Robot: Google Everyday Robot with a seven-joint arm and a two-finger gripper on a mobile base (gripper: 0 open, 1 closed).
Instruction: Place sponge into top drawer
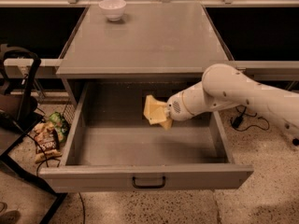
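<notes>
The top drawer (145, 177) is pulled fully out, grey, with a small black bar handle (148, 183) at the centre of its front panel. Its inside is bare. My gripper (163, 115) comes in from the right on a white arm and is shut on the pale-yellow sponge (153, 110). It holds the sponge inside the drawer opening, above the drawer floor towards the back and a little right of centre. The sponge's dark green face does not show.
A white bowl (112, 8) stands at the back left of the grey cabinet top (145, 36). Snack bags (46, 136) lie on the floor to the left beside a black stand (21, 101). A black cable (240, 120) lies on the floor to the right.
</notes>
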